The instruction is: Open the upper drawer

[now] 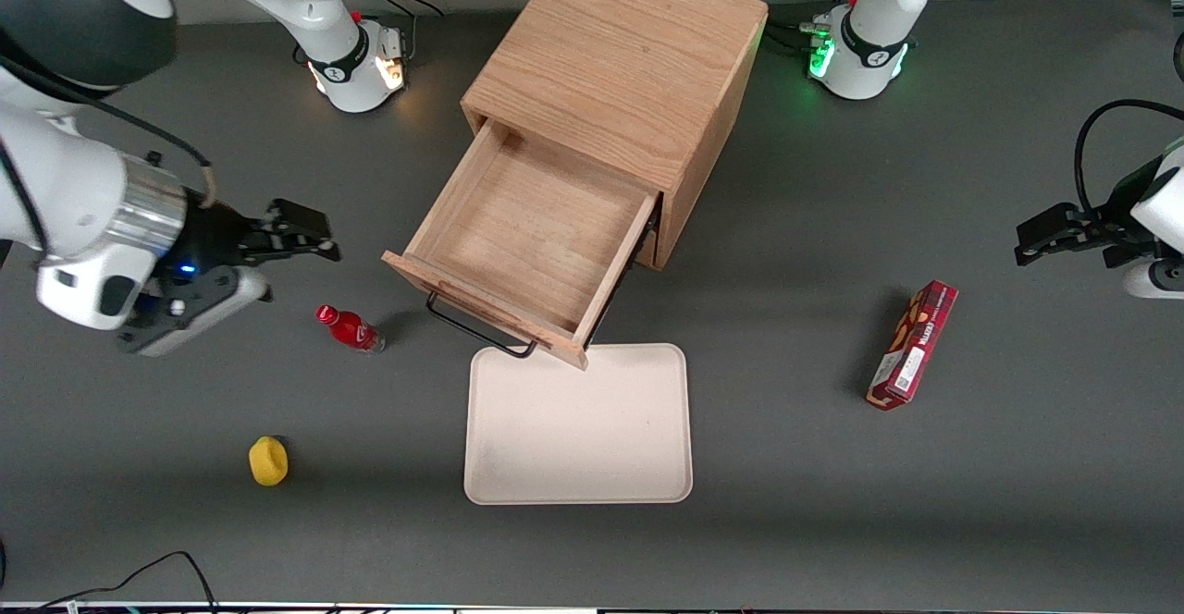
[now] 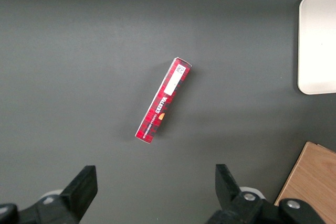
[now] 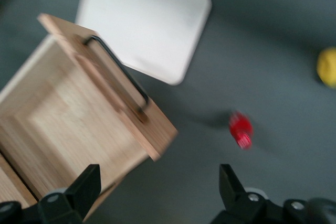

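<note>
The upper drawer of the light oak cabinet stands pulled far out, and its inside is empty. Its thin black bar handle runs along the front panel, just above the edge of the tray. My right gripper is open and empty. It hangs above the table toward the working arm's end, well apart from the handle. In the right wrist view the gripper is over bare table beside the drawer's front corner, with the handle clear of both fingers. The bottom drawer is hidden under the open one.
A cream tray lies in front of the drawer. A small red bottle lies on the table near my gripper, and a yellow lemon sits nearer the front camera. A red box lies toward the parked arm's end.
</note>
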### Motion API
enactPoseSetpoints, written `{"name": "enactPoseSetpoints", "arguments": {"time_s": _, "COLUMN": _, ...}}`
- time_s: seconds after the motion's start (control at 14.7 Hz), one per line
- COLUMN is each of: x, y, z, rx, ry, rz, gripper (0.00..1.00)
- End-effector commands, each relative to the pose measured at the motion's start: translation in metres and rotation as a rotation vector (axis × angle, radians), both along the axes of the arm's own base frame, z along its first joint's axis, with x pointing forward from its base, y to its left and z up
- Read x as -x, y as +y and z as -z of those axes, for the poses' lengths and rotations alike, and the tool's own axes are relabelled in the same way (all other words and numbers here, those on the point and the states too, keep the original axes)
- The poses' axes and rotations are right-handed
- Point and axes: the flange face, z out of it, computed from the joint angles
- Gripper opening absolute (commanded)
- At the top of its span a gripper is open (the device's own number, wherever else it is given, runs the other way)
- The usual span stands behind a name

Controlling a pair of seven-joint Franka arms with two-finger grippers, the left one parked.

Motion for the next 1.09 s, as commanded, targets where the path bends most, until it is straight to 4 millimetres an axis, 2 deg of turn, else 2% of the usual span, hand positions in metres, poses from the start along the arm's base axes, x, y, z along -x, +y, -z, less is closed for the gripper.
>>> {"name": "enactPoseSetpoints", "arguments": {"time_s": 0.0, "x": 0.054, "y": -0.049, "z": 0.006, "rx": 0.099, "ry": 0.116, "rz": 0.147, "gripper": 1.00}}
{"name": "enactPoseSetpoints", "arguments": {"time_s": 0.14, "x": 0.088, "y": -0.069, "z": 0.020, "rx": 0.212, "ry": 0.144, "rz": 0.200, "gripper": 1.00}}
{"name": "enactPoseSetpoints", "arguments": {"time_s": 0.27, "x": 0.128, "y": -0.075, "z": 0.029, "rx": 0.274, "ry": 0.092, "rz": 0.215, "gripper": 1.00}}
{"name": "enactPoseSetpoints", "arguments": {"time_s": 0.41, "x": 0.171, "y": -0.084, "z": 0.033, "rx": 0.267, "ry": -0.007, "rz": 0.241, "gripper": 1.00}}
{"name": "enactPoseSetpoints", "arguments": {"time_s": 0.48, "x": 0.183, "y": -0.086, "z": 0.028, "rx": 0.261, "ry": -0.038, "rz": 0.239, "gripper": 1.00}}
{"name": "enactPoseSetpoints", "arguments": {"time_s": 0.54, "x": 0.182, "y": -0.086, "z": 0.021, "rx": 0.260, "ry": -0.052, "rz": 0.235, "gripper": 1.00}}
{"name": "enactPoseSetpoints", "arguments": {"time_s": 0.61, "x": 0.175, "y": -0.087, "z": 0.004, "rx": 0.251, "ry": -0.083, "rz": 0.255, "gripper": 1.00}}
{"name": "enactPoseSetpoints", "arguments": {"time_s": 0.68, "x": 0.165, "y": -0.092, "z": -0.002, "rx": 0.249, "ry": -0.081, "rz": 0.269, "gripper": 1.00}}
{"name": "enactPoseSetpoints", "arguments": {"time_s": 0.82, "x": 0.146, "y": -0.122, "z": -0.017, "rx": 0.229, "ry": -0.086, "rz": 0.322, "gripper": 1.00}}
{"name": "enactPoseSetpoints", "arguments": {"time_s": 1.02, "x": 0.143, "y": -0.122, "z": -0.025, "rx": 0.237, "ry": -0.048, "rz": 0.317, "gripper": 1.00}}
